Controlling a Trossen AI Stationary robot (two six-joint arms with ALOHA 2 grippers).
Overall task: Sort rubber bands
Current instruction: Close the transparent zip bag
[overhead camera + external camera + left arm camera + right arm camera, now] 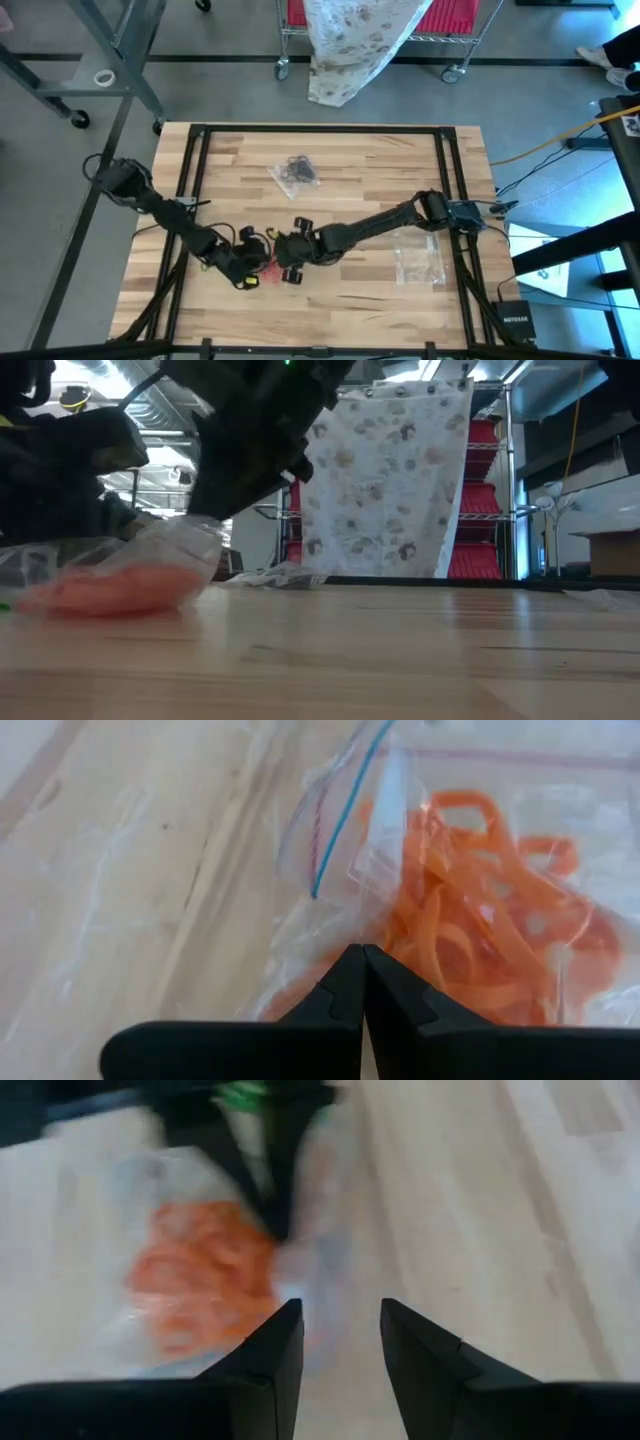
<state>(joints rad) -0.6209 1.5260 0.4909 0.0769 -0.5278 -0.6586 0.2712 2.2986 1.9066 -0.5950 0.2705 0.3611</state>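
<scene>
Left gripper [362, 955] is pinched fully together on the clear plastic of the orange bag [470, 870], at the bag's edge just below the blue zip line. Orange bands [480, 935] lie heaped inside that bag, directly ahead of the fingertips. Bag rests on the table [340, 310], a little in front of its middle, left of centre.

Right gripper [340, 1315] hangs just beside the left one, fingers [270, 1355] partly apart with a clear gap, nothing seen between them. Same orange bag [190, 1280] sits right in front of it, the left gripper's closed tips showing across the bag from here. Whether the right fingers touch the plastic: cannot tell.

Farther off, beyond both grippers toward the table's back, a second bag holds black bands [296, 172]. An empty-looking clear bag [418, 258] lies well to the right, under the right arm's elbow.

Green bands: not made out.
</scene>
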